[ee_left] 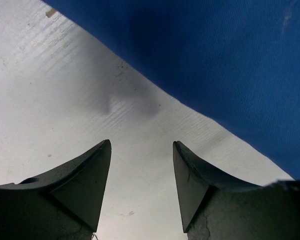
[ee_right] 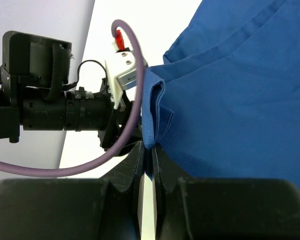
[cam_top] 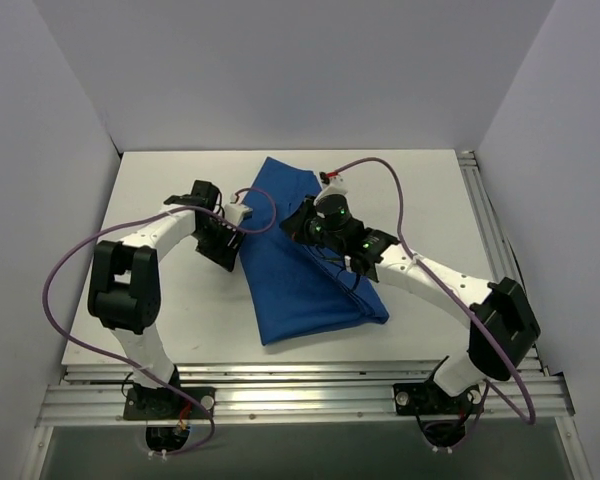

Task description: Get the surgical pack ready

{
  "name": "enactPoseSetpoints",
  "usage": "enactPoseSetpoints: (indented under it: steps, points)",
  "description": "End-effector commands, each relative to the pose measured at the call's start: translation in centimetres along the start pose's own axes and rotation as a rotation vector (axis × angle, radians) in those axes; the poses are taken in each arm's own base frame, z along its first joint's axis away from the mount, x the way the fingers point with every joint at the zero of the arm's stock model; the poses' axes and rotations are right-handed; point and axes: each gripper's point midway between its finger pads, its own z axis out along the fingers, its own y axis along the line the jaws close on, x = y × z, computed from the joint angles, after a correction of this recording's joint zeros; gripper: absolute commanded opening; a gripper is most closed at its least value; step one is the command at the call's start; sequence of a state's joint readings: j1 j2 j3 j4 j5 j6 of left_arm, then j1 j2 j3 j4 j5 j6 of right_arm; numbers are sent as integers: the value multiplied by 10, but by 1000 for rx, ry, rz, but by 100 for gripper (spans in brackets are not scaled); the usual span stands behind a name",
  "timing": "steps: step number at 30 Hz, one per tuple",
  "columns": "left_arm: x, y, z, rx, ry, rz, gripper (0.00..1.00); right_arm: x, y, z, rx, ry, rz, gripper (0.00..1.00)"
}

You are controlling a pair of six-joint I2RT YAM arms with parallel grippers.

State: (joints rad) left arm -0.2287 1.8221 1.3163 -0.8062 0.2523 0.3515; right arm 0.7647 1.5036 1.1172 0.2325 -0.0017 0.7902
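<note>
White table (cam_top: 180,170); blue cloth (cam_top: 300,290) edge pinched by right end effector (ee_right: 150,147).

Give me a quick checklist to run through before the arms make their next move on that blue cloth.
1. Right gripper shut on the blue cloth at a fold edge: ok.
2. Left gripper open and empty: ok.
3. Left gripper lined up on the cloth edge: not ok; bare table lies under it and the cloth is just beyond.
4. Contents wrapped inside the cloth: cannot tell.
</note>
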Motion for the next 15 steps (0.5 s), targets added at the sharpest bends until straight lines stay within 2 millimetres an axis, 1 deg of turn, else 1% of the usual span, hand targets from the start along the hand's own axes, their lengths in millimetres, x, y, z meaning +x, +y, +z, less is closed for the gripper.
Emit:
enactPoseSetpoints:
  steps: [1, 2, 5, 6, 7, 9, 10, 11, 12, 14, 15]
  points:
    - [-27, 3, 3, 31, -77, 2, 61, -47, 68, 1, -172, -202, 97, 0]
    - [-30, 0, 4, 50, -82, 1, 61, -46, 77, 2, -193, -217, 117, 0]
    - [-32, -3, 10, 83, -86, -7, 60, -40, 83, 7, -210, -229, 141, 0]
    - [-33, -4, 12, 92, -90, -9, 59, -35, 88, 7, -219, -233, 142, 0]
    - [-34, -4, 13, 96, -91, -16, 59, -34, 88, 10, -213, -251, 148, 0]
    - [-39, -5, 15, 107, -106, -20, 58, -26, 89, 14, -209, -250, 149, 0]
    - [-41, -7, 15, 118, -113, -25, 58, -19, 91, 16, -217, -246, 156, 0]
    - [-45, -6, 14, 118, -124, -25, 58, -12, 88, 18, -211, -240, 159, 0]
    - [-47, -5, 13, 120, -135, -32, 58, -6, 93, 17, -223, -237, 166, 0]
    - [-54, -3, 11, 125, -162, -47, 57, 4, 89, 23, -215, -236, 201, 0]
    - [-56, 0, 9, 125, -175, -59, 57, 13, 85, 26, -211, -222, 214, 0]
